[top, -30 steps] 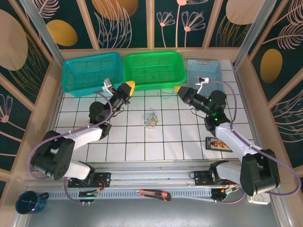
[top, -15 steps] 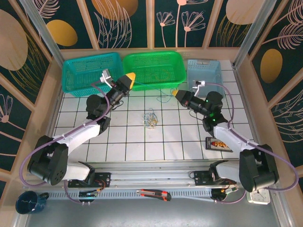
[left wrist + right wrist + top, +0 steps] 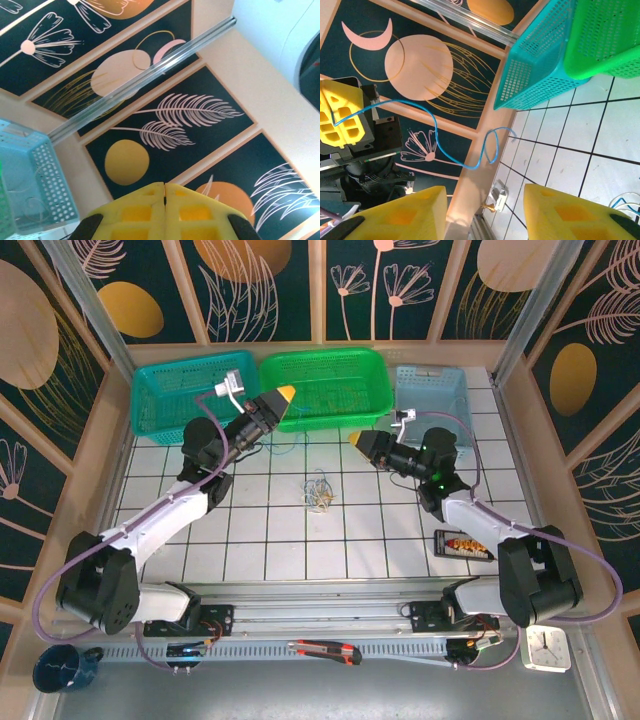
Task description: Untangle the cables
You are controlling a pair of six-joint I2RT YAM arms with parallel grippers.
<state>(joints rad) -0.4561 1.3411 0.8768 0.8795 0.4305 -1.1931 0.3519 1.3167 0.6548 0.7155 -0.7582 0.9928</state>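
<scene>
From above you see the cables (image 3: pixel 318 490) as a small tangle lying on the white tiled table (image 3: pixel 250 540), near its middle and between the two arms. Your right wrist camera makes plain what the overhead barely resolves: a blue wire (image 3: pixel 436 135) loops through the air from the clamped yellow fingers of the left gripper (image 3: pixel 285 393). The left wrist view shows those jaws pressed flush together. The right gripper (image 3: pixel 482 200) is partly open, with nothing in it. Along the far edge sit a teal basket (image 3: pixel 190 390), a green basket (image 3: pixel 325 380) and a pale blue basket (image 3: pixel 432 390). Dark panels drawn with leaves and flowers wall the cell. The left arm reaches up toward the basket rims, and the right arm sits lower, pointing left.
</scene>
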